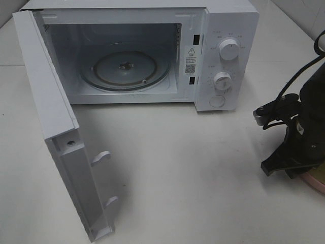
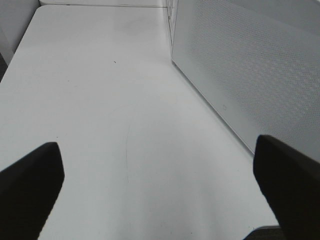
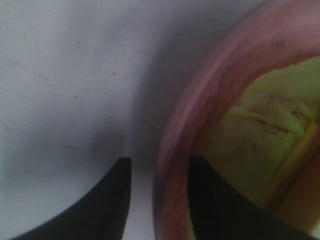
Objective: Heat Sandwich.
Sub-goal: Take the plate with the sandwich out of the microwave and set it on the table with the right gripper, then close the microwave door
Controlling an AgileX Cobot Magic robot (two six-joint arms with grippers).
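While the white microwave oven (image 1: 152, 51) stands at the far side of the white surface (image 1: 193, 168) with its white door (image 1: 56, 127) swung wide open to the left, the right pincer (image 3: 159, 200) is down at the round pink plate (image 3: 200, 110) on the near right. One black finger (image 3: 107, 200) is outside the rim and the other is inside, so the gap is narrow and the rim sits between them. I cannot tell if they squeeze it yet. The sandwich (image 3: 260, 130), with its pale yellow-green filling, lies on that plate, just beside the inner finger.

The left pincer (image 2: 160, 185) is spread wide and holds nothing. It hangs over the bare surface beside the door.

To do this step well, the right pincer should grip the rim firmly, lift the plate flat so the sandwich does not slide, and carry it left and far onto the round glass tray (image 1: 124, 68) inside. It should keep away from the door edge.
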